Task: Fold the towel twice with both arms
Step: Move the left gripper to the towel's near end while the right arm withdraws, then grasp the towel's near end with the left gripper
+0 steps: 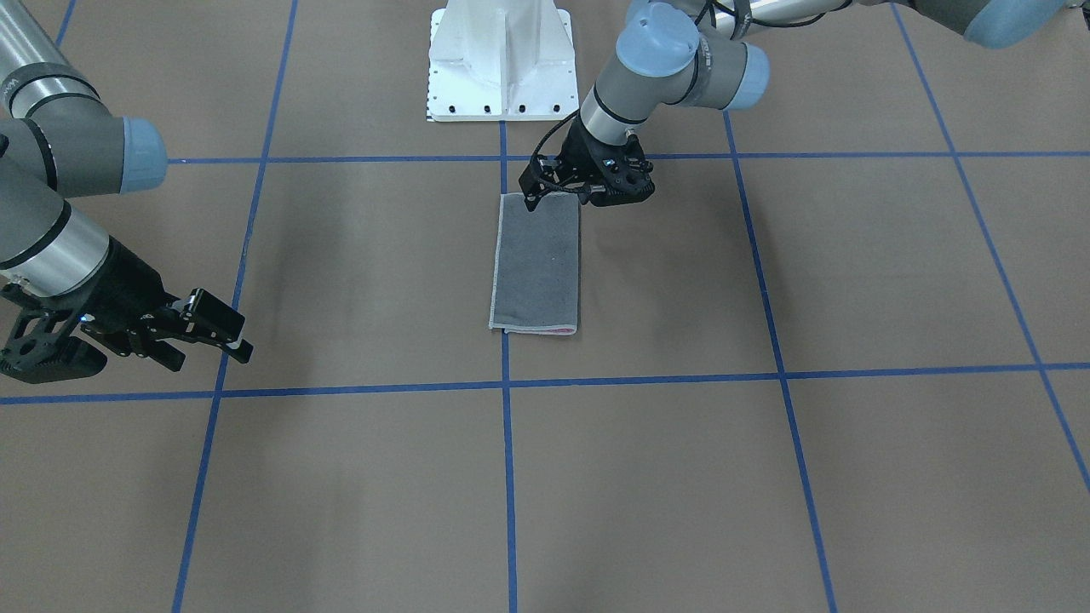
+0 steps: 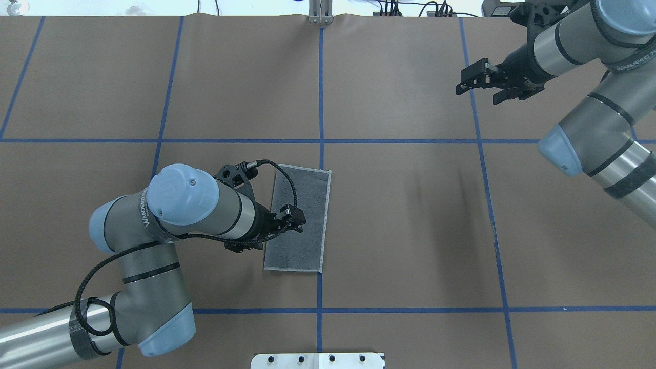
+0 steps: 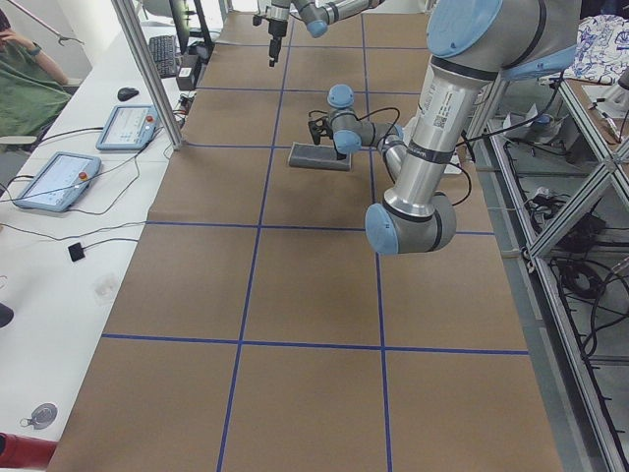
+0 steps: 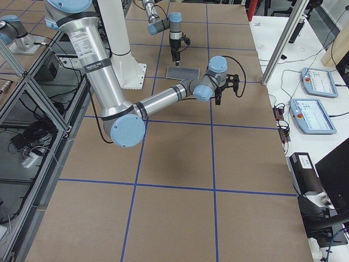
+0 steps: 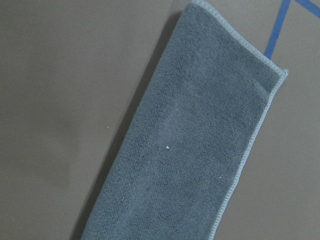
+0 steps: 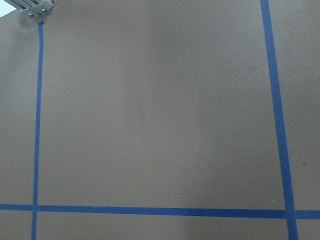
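Note:
The towel lies flat near the table's middle as a narrow strip. Its grey face is up, and a thin pink edge shows at the end far from the robot. The left wrist view is filled by its grey terry and light stitched edge. My left gripper hovers over the towel's end nearest the robot, and its fingers look open with nothing in them. My right gripper is open and empty, far off to the towel's side over bare table.
The white bolted pedestal base stands just behind the towel on the robot's side. Blue tape lines grid the brown table. A side bench with tablets and a seated person borders the far edge.

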Controlling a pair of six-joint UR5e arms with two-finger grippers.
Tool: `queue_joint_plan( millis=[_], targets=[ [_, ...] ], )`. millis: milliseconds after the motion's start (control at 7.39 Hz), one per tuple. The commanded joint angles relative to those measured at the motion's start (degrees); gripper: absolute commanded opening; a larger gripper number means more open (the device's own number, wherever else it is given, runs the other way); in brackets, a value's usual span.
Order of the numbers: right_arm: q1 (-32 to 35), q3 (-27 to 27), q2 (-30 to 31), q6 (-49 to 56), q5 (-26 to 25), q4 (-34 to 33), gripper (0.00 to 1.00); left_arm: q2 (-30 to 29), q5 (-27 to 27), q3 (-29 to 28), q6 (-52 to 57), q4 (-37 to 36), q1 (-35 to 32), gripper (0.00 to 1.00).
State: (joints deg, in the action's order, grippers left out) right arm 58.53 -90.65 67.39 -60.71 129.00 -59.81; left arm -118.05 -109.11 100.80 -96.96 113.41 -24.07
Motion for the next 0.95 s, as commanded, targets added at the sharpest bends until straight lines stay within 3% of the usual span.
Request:
queue_joint_plan(
  millis=[0, 812],
  targets=[
    [0.36, 0.56, 0.20, 0.77, -0.06, -0.05, 1.00, 0.72, 1.53, -0.25, 0.28, -0.03, 1.91, 0.99],
    [0.36, 1.61, 0.29, 0.77, -0.33, 0.13, 1.00, 0.55, 1.62, -2.01, 0.28, -0.03, 2.71, 0.98]
  ],
)
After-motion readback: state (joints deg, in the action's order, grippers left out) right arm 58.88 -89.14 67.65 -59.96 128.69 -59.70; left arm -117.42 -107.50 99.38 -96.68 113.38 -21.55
